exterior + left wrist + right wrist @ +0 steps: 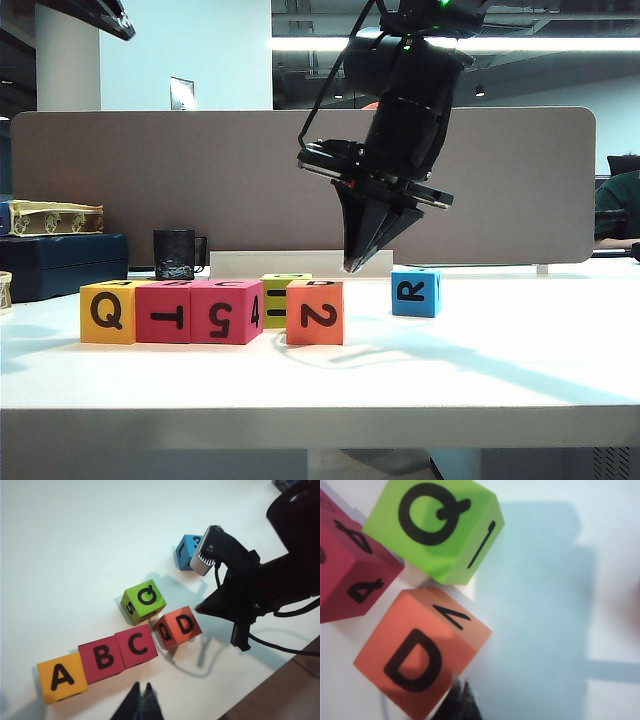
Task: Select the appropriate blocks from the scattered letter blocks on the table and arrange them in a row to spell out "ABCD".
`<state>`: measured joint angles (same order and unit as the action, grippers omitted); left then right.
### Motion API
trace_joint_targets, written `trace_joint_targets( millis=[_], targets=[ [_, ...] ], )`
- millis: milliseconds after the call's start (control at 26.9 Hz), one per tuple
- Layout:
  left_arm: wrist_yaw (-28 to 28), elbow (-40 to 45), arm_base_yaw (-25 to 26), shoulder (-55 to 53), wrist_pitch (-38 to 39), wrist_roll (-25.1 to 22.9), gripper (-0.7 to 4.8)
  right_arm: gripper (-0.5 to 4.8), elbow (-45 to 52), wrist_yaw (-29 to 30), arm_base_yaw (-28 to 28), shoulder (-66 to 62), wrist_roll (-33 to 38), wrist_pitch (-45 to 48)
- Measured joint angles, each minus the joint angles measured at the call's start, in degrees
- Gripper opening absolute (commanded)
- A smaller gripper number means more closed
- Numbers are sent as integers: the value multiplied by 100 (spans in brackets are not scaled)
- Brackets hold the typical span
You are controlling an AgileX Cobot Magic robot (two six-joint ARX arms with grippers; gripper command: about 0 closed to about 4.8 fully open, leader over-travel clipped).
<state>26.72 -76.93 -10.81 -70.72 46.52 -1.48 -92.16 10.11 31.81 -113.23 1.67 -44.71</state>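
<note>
Four foam cubes stood in a near-complete row on the white table (320,390), seen from the front: the yellow cube (107,312) at the nine o'clock end, the first red cube (163,312) and the second red cube (226,312) pressed side to side, and the orange cube (315,312) set slightly apart and turned a little out of line. From above, their tops read A (62,677), B (102,659), C (136,646) and D (177,627). The lime-green cube (283,297) sat just behind the gap, at twelve o'clock from the orange one, while the blue cube (415,291) lay well off toward three o'clock. The right gripper (353,266) hung above the orange cube with its jaws pressed together and empty; the left gripper (141,692) hovered over the near side of the row, its fingers likewise closed on nothing. The cubes looked light, soft-skinned and slightly springy, matte enough not to slip, and likely to skid on the smooth top if nudged. A hold across two opposite flat side faces, near mid-height, seemed safest; the orange cube's free sides at three and nine o'clock appeared the most reachable.
</note>
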Motion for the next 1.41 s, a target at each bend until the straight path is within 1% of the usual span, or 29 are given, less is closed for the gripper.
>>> trace_joint_targets(
  millis=[335,744,893,1191,1414],
  targets=[
    [-251,-146,-2,24,409,-28,-6,-1,0,0,-2,-313,-4,-44],
    [-278,-146,-2,24,409,-107,-6,-1,9,129,-2,-463,-4,-144],
    [-278,-146,-2,24,409,-111,-6,-1,9,173,74,-466,-4,-131],
    [-280,-146,-2,24,413,-129,-6,-1,9,260,273,-503,-4,120],
    [-280,-146,-2,24,433,-133,-6,-1,9,271,275,-522,-4,210]
  ],
)
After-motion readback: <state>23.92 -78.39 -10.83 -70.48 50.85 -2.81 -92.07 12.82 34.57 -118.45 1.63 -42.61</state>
